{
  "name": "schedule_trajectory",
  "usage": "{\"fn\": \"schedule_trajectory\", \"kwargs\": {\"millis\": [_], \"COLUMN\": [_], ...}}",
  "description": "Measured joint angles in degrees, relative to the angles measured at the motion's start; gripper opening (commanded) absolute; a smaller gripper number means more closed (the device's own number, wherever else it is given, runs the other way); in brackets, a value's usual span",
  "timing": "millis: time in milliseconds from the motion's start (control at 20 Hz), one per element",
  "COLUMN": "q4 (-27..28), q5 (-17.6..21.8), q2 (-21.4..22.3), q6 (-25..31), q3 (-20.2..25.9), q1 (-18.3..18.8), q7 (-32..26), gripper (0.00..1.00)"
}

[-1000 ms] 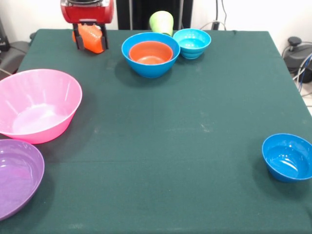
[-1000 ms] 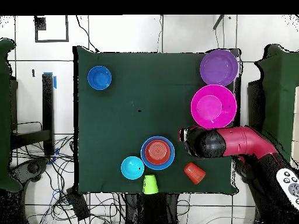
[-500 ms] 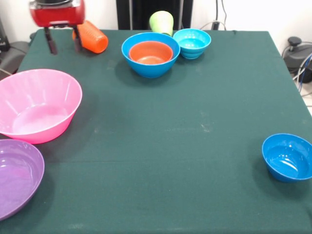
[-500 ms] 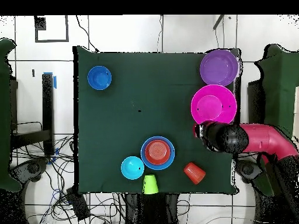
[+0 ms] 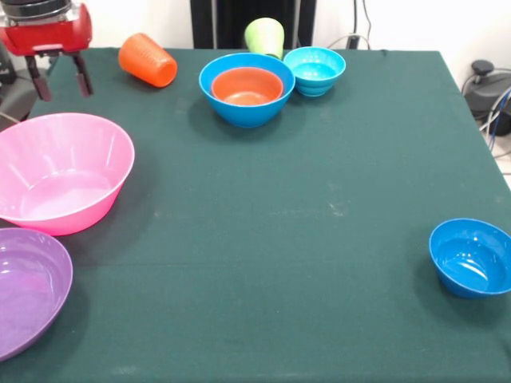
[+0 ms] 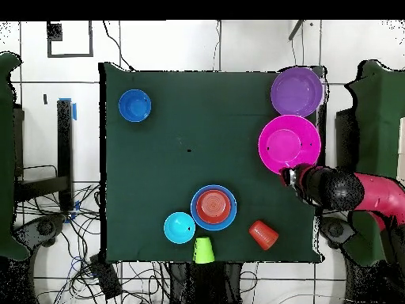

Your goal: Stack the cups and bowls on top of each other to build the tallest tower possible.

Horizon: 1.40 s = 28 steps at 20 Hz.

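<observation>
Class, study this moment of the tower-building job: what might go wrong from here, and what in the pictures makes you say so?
1. The orange cup lies tilted on its side; it may roll when gripped.
2. The open gripper hangs beside the pink bowl; descending there might clip its rim.
3. The lime green cup lies at the table's edge; a nudge might tip it off.

Glossy plastic bowls point(image 5: 247, 88), seemingly matt tablecloth point(image 5: 303, 199)

green tablecloth point(image 5: 319, 199), cables point(image 6: 47, 229), tiled floor point(image 6: 158, 43)
</observation>
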<state>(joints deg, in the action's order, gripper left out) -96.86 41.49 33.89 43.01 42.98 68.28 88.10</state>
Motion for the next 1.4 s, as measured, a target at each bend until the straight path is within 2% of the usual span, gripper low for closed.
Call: {"fn": "schedule_trajectory", "kwargs": {"millis": [900,1400], "q4": [-0.16,-0.66], "q5": [0.57,0.99], "q2": [0.07,0.01], "q6": [-0.24,-2.90], "q3": [0.02,0.09], "q1": [1.30,4.47], "q7": [-0.15,-0.15], "gripper": [1.00,1.00]}}
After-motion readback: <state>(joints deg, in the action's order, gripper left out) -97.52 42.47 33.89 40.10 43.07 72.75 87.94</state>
